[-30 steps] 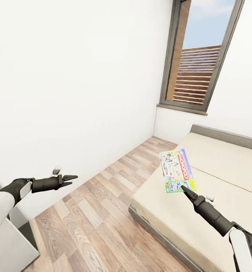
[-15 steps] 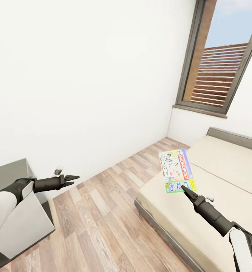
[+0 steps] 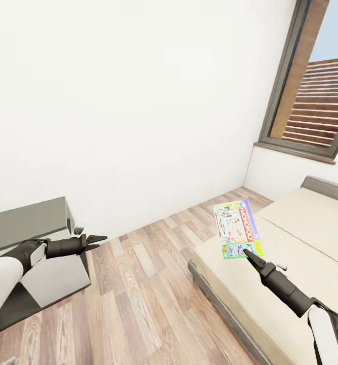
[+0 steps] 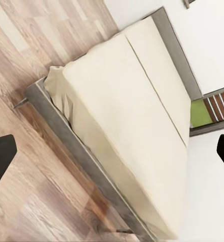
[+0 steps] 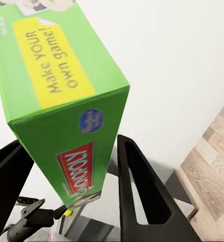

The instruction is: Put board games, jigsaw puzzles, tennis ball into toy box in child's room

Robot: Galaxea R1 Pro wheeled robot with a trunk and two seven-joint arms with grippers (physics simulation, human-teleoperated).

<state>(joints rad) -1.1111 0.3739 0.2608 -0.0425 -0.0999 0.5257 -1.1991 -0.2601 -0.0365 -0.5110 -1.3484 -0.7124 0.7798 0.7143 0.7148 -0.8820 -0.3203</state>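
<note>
My right gripper is shut on the lower end of the green-and-white Monopoly board game and holds it up, tilted, above the bed's near corner. In the right wrist view the green box sits between the two fingers. My left gripper hangs open and empty over the floor beside the table. The left wrist view looks past its open gripper at the beige bed. The toy box and jigsaw puzzles are out of view; the tennis ball shows at the bottom of the right wrist view.
The bed with its grey headboard fills the right side. A dark-framed window stands above it. Wood-plank floor runs between the bed and the table's grey cabinet. A white wall lies straight ahead.
The camera has turned left: the table has come further into view at the left, and the window and bed have slid right. Both arms keep their pose, the Monopoly box still held.
</note>
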